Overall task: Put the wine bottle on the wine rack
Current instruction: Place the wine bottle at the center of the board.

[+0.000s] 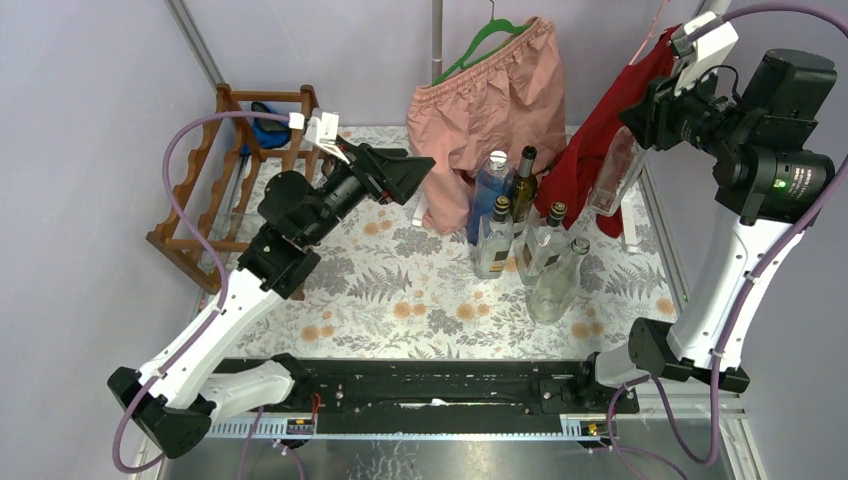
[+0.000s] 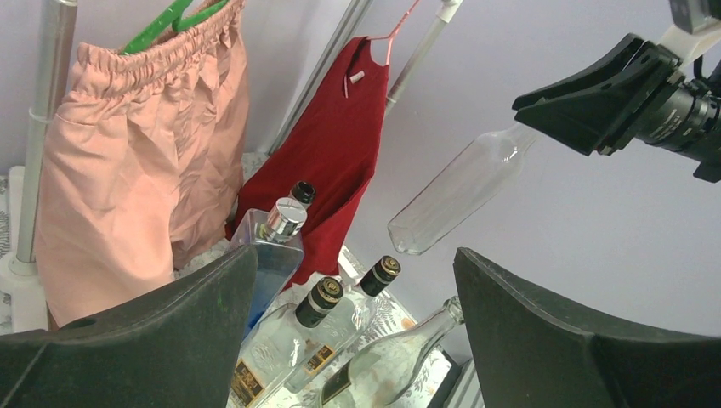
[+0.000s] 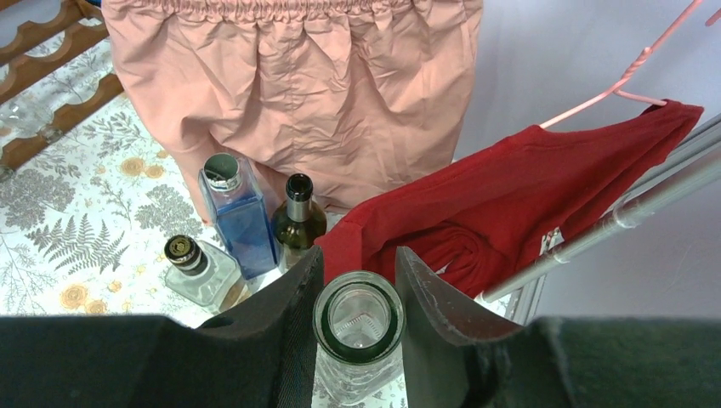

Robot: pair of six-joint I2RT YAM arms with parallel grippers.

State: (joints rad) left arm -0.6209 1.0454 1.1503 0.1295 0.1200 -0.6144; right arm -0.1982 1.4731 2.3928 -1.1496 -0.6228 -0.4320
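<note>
Top view. On the floral counter [image 1: 400,300], at rear left: wine rack [image 1: 186,180], reddish-brown, with wavy rails. Just right of it: left end effector [image 1: 412,178], raised above the counter, spread wide, gripping nothing. High at far right: right end effector [image 1: 637,118], clamped on the neck of a clear wine bottle [image 1: 612,178]. Base hanging downward in front of a red garment [image 1: 600,130], lifted off the counter and well apart from the rack. Mid-counter, standing together: a blue bottle [image 1: 490,190], a dark green bottle [image 1: 523,180] and several clear bottles [image 1: 545,245], just beside pink shorts [image 1: 490,100] on a green hanger [image 1: 490,35].

Left wrist view. Black fingers [image 2: 170,323] far apart at the lower corners, nothing between them. Beyond, the held bottle tilted in mid-air, base nearer the camera, neck inside the other arm's grip. Below it, the standing bottles.

Right wrist view. Fingers [image 3: 289,297] pressed against either side of the bottle's neck, open mouth facing the camera. Rack only at the top left corner, far from the bottle.
</note>
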